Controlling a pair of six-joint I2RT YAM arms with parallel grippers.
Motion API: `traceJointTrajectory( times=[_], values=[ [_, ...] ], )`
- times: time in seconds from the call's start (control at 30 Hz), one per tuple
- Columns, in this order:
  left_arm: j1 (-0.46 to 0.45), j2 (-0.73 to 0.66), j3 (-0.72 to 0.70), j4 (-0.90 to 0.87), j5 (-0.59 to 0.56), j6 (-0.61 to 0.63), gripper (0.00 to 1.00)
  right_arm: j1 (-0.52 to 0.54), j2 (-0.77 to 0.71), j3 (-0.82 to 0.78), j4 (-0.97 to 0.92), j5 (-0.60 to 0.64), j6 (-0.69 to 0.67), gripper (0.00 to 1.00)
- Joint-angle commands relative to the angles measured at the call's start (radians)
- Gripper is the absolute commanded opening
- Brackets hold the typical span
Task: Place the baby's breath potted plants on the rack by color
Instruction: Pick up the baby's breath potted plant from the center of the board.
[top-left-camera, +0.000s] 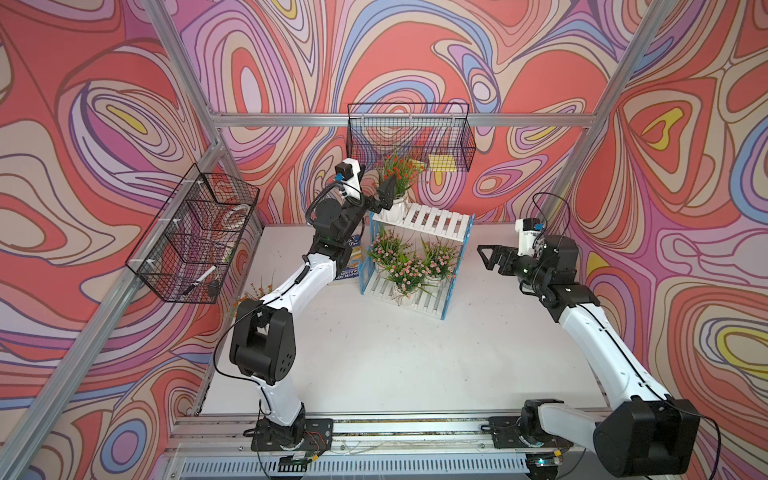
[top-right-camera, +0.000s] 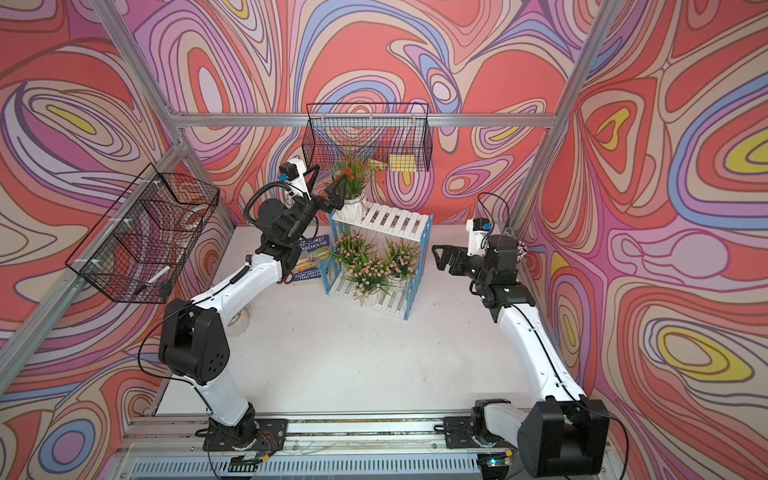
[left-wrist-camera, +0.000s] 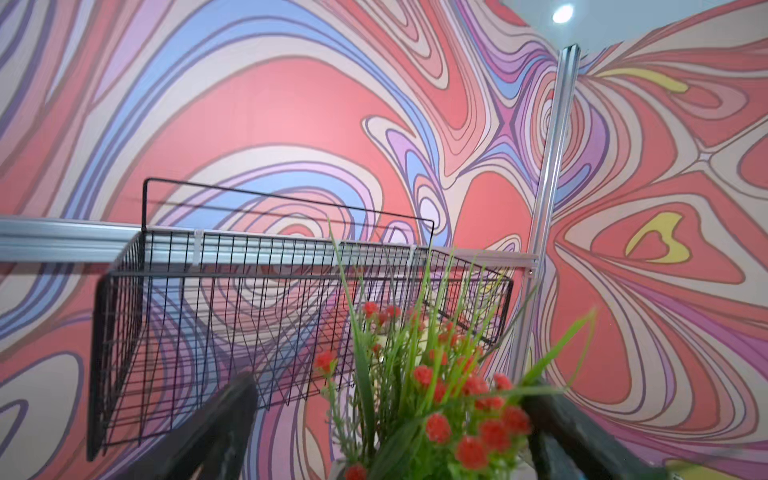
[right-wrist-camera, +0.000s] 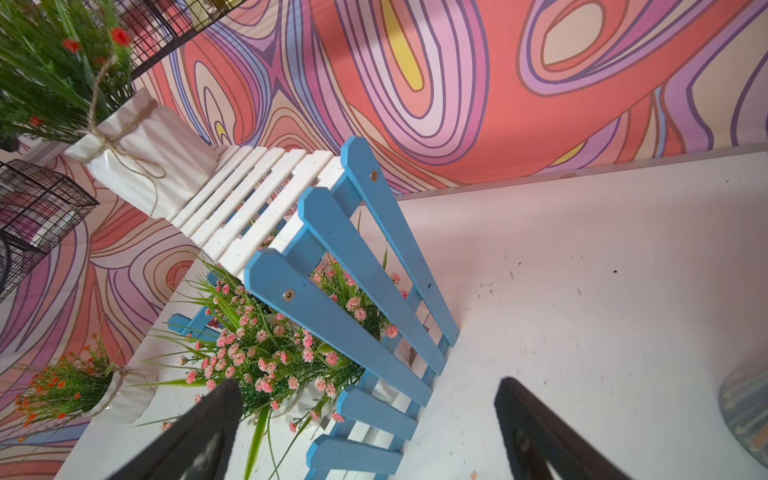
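1. My left gripper (left-wrist-camera: 390, 386) is spread wide and grasps nothing. Its fingers stand on either side of the foliage of an orange-red plant (top-left-camera: 397, 172). That plant's white pot stands at the left end of the top board of the rack (top-left-camera: 436, 222). The pot bears its own weight there, so I judge this plant placed.
2. I judge it sits at the end, not mid-board, so the bare slats beside it are free for its match.
3. The 3 pink plants (top-left-camera: 405, 272) crowd the lower board with their foliage touching. That gives 1 colour per tier, and the pink tier looks done.
4. The other orange-red plant (right-wrist-camera: 62, 388) stands on the table (top-left-camera: 374, 353), well apart from the rack. It is near my left arm's elbow, which half hides it in both top views. By my reckoning it is the only 1 left to move.
5. My right gripper (top-left-camera: 489, 258) is also open and empty, hovering beside the rack's right frame without touching it. I judge it is parked there to stay clear, since the left arm is nearer the remaining pot.
6. The next move calls for drawing my left fingers out without snagging stems, which could tip the pot. A wire basket (left-wrist-camera: 249, 311) hangs close behind the flowers, so there is little room.
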Motion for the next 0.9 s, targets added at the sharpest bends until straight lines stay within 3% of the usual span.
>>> traceJointTrajectory(
  times=[0.0,0.17,0.27,0.43,0.7,0.87],
  values=[
    [0.004,-0.089,-0.041,0.102,0.034,-0.015,1.0,0.004,0.0,-0.003,0.015,-0.015,-0.006,0.98],
    [0.006,-0.228,-0.179,0.068,-0.024,-0.002,1.0,0.003,0.0,-0.009,0.017,-0.019,-0.001,0.98],
    [0.006,-0.354,-0.238,-0.165,-0.131,0.042,1.0,0.004,0.0,-0.009,0.016,-0.019,0.001,0.98],
    [-0.004,-0.544,-0.344,-0.587,-0.355,0.01,1.0,0.007,0.013,-0.025,0.052,-0.025,0.026,0.98],
    [-0.175,-0.653,-0.449,-1.105,-0.757,-0.162,1.0,0.028,0.036,-0.033,0.069,-0.014,0.037,0.98],
    [-0.208,-0.653,-0.516,-1.321,-0.916,-0.437,1.0,0.042,0.043,-0.033,0.058,0.0,0.031,0.98]
  ],
)
